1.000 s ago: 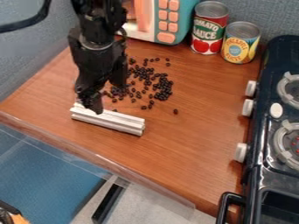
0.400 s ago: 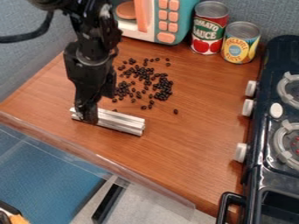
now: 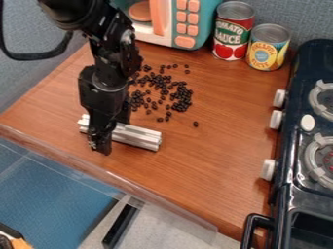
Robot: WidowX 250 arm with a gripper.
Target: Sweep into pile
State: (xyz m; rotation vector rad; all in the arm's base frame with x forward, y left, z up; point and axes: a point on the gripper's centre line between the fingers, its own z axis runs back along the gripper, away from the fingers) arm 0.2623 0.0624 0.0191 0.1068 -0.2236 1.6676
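Note:
The black gripper (image 3: 104,146) hangs low over the left part of the counter, its tips at the front side of the silver ribbed bar (image 3: 138,135). It covers part of the bar's left half, and the bar's left end shows beyond it. Whether the two touch I cannot tell. Behind the bar, dark beans (image 3: 179,97) lie scattered in a loose patch near the middle of the counter, partly hidden by the arm. One bean (image 3: 195,124) lies apart at the right.
A toy microwave (image 3: 187,24), a tomato sauce can (image 3: 232,31) and a pineapple can (image 3: 268,47) stand along the back. The dark toy stove (image 3: 296,160) borders the right. A clear strip (image 3: 130,182) runs along the counter's front edge (image 3: 84,163).
The gripper has come forward, from behind the bar's left part to its front side, and the arm has shifted with it. The bar and beans have not visibly moved.

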